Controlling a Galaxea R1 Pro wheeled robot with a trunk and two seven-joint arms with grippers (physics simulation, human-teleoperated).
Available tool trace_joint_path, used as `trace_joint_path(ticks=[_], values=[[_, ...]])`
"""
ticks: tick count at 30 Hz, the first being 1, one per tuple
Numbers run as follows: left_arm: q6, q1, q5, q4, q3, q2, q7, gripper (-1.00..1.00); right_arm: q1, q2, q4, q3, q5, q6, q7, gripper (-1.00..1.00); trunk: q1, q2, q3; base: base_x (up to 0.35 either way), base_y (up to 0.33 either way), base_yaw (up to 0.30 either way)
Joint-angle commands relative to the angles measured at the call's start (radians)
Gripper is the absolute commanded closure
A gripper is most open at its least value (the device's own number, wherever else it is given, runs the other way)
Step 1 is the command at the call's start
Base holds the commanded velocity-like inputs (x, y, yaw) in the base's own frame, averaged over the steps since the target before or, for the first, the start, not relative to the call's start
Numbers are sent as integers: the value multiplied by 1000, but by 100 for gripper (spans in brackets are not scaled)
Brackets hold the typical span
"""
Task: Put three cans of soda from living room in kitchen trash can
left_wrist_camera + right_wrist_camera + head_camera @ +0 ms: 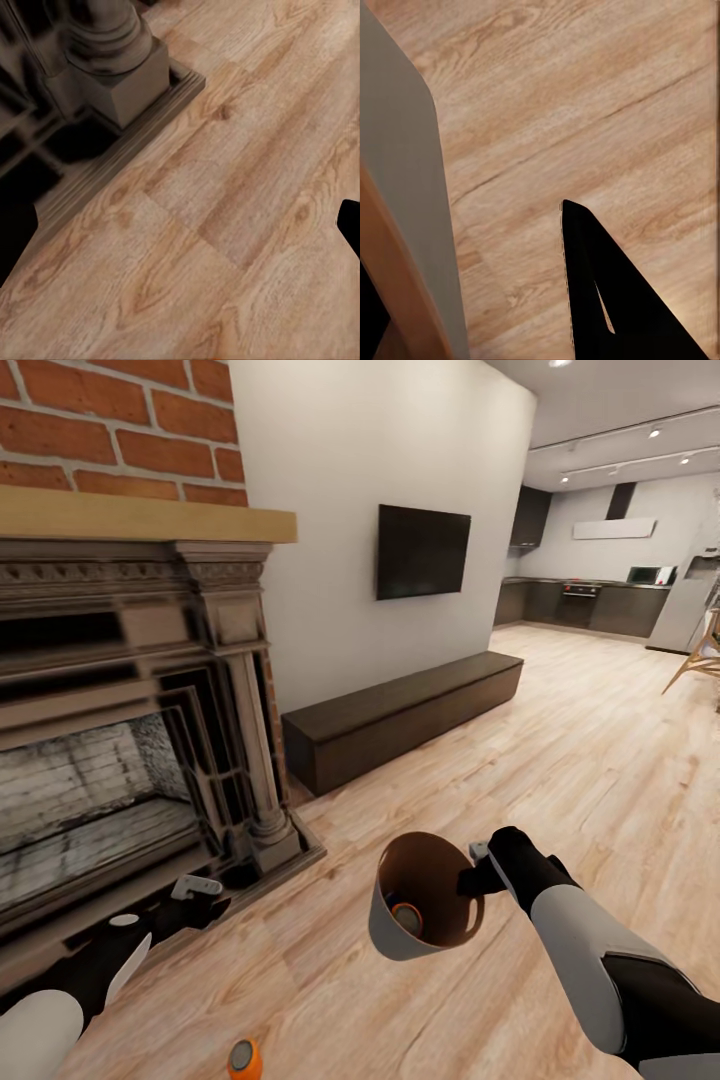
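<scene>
My right gripper (473, 872) is shut on the rim of the trash can (400, 935), holding it tilted just above the wood floor with its brown inside facing me. One orange can of soda (407, 917) lies inside it. A second can of soda (244, 1058) stands on the floor near the lower edge of the head view, between my arms. In the right wrist view the bin's grey wall (405, 172) sits between the fingers (600, 300). My left gripper (200, 895) hovers open over the floor by the fireplace base, its dark fingertips (349, 225) spread wide apart.
The red-brick fireplace (120, 690) with its dark surround and column base (120, 75) stands close on the left. A long dark bench (400, 715) runs under the wall TV (422, 550). Wood floor leads to the kitchen cabinets (590, 605) at the far right; a wooden chair (700, 660) is there.
</scene>
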Motion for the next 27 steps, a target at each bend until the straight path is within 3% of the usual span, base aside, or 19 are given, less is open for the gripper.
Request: trace_joint_path(ticks=[1,8,19,23,27], values=[[0,0,1,0,0,0,0,-100,0,0,0,-4,-28,4,3,100,0,0,0,25,56,-6],[1,0,-1,1,1,0,1,-100,-1,-1,0,-4,-28,4,3,100,0,0,0,100,160,-2],[3,0,-7,3,-4,0,7,-100,0,-6,10,-2,-21,7,3,100,0,0,0,23,17,0],[4,0,-8,3,-5,-1,20,-100,-1,-7,11,20,-9,56,4,100,0,0,0,0,0,0],[5,0,-8,13,-6,-9,24,-100,-3,-10,5,45,6,186,5,100,0,0,0,0,0,0]])
